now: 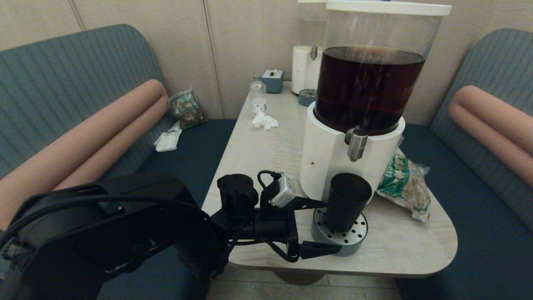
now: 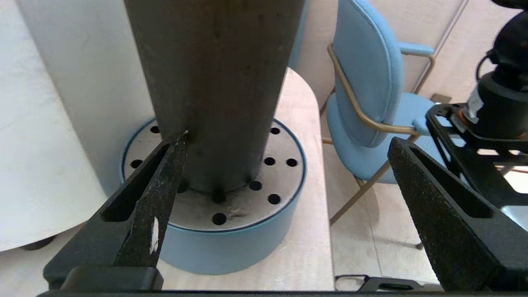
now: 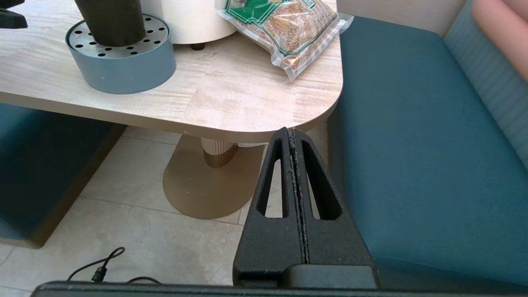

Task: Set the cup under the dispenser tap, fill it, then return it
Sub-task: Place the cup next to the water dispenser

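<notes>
Dark smoky-black tapered plastic cup (image 1: 348,201) upright on round blue drip tray with perforated steel top (image 1: 358,233), lower centre of head view, directly below short brushed-steel dispenser tap (image 1: 356,144). Tap mounted on large dispenser with white base and clear tank of dark brown drink (image 1: 333,158), centre-right of frame. No stream visible from tap.

Left gripper (image 1: 333,227) at cup level, reaching in from lower left, fingers spread wide: 1 finger (image 2: 152,198) against cup wall (image 2: 218,82) in left wrist view, the other well off to the side over table edge. Cup not pinched.

Right gripper (image 3: 293,136) parked clear of light wood-grain table (image 3: 231,99), past its rounded corner, fingers pressed together, holding nothing.

Clear plastic bag of brown grains with green print (image 1: 406,183) just beside dispenser base, right of cup. Second white dispenser with colourless liquid (image 1: 306,62), small clear bottle (image 1: 257,93) and crumpled white tissue (image 1: 264,121) at far end of table, top centre.
</notes>
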You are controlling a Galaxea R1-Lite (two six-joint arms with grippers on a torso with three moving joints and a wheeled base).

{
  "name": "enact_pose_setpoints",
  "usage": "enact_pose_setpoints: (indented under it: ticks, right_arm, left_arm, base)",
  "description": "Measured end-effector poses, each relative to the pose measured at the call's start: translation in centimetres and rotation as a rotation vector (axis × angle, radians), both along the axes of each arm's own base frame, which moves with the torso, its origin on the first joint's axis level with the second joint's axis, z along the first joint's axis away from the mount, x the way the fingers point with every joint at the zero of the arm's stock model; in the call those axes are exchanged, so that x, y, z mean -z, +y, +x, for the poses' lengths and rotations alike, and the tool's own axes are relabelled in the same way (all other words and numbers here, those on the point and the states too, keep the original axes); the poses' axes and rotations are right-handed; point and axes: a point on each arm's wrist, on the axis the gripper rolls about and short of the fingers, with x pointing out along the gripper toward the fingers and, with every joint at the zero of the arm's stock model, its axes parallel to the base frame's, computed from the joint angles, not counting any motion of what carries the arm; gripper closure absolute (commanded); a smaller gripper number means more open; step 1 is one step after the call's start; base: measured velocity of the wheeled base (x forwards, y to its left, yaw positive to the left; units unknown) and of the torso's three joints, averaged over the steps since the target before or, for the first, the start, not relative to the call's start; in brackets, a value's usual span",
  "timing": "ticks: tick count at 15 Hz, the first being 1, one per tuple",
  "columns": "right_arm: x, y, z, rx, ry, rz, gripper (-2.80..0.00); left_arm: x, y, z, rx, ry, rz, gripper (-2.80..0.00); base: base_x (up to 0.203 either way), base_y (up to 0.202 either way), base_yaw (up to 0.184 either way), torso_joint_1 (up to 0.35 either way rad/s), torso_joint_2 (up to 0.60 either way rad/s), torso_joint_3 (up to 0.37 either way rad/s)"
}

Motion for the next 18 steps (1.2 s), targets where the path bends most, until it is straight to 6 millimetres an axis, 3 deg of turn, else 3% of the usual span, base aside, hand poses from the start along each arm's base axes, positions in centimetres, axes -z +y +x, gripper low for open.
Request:
enact_pose_setpoints:
  ticks: [18]
  right_arm:
    - [0.0,0.0,0.0,0.0,0.0,-0.001,0.0]
  left_arm:
    - [0.7,-2.0,2.4,-0.153,-0.003,-0.065,-2.8]
  base:
    - [0.0,0.0,0.0,0.0,0.0,0.0]
